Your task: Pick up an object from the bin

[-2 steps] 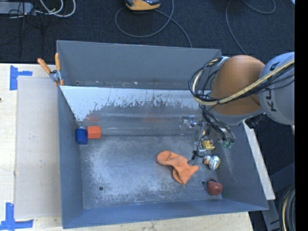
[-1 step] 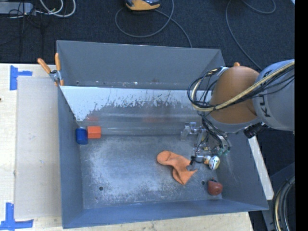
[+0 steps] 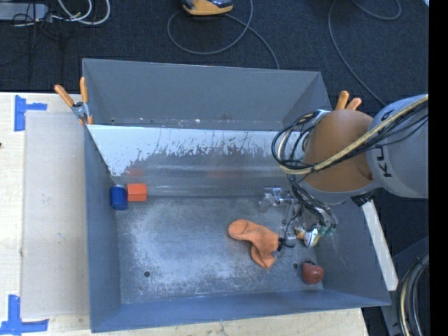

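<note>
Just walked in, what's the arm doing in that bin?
The gripper is low in the bin, at the right edge of a limp orange cloth lying on the floor. A dark red lump lies nearby toward the front right corner. A blue cylinder and an orange block sit together by the left wall.

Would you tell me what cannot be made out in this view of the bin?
Camera view:
- The bin floor at the right: hidden by the arm.
- Dark red lump: too small to identify.
- Whether the gripper touches the orange rag: wrist parts cover it.
</note>
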Tool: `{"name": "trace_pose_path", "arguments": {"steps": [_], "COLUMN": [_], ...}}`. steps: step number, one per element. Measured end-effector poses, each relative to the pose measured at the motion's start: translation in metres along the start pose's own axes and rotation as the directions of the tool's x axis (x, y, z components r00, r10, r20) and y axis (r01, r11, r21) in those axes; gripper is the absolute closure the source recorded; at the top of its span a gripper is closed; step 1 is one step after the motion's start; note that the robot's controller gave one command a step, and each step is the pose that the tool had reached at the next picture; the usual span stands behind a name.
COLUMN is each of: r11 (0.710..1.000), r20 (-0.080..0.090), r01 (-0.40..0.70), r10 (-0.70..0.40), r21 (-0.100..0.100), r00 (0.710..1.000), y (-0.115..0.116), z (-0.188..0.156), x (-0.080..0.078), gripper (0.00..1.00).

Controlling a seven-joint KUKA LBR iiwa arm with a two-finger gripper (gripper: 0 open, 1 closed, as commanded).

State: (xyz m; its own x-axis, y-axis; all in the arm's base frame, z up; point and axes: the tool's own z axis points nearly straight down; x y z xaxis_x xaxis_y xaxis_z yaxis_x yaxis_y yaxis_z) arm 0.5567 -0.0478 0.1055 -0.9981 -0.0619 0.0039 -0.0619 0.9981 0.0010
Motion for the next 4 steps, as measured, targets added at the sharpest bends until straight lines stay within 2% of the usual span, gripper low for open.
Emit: {"name": "trace_pose_path", "arguments": {"steps": [1, 2, 3, 4], "r11": [0.937, 0.937, 0.934, 0.929], "r20": [-0.002, -0.002, -0.01, -0.005], "r01": [0.35, 0.349, 0.357, 0.369], "r10": [-0.35, -0.349, -0.357, -0.369], "r21": [-0.003, -0.003, -0.007, -0.005], "r00": [0.937, 0.937, 0.934, 0.929], "y": [-0.003, -0.003, 0.009, 0.013], "z": [0.036, 0.036, -0.004, -0.067], "x": [0.015, 0.015, 0.016, 0.011], "gripper": [1.0, 1.0, 1.0, 1.0]}}
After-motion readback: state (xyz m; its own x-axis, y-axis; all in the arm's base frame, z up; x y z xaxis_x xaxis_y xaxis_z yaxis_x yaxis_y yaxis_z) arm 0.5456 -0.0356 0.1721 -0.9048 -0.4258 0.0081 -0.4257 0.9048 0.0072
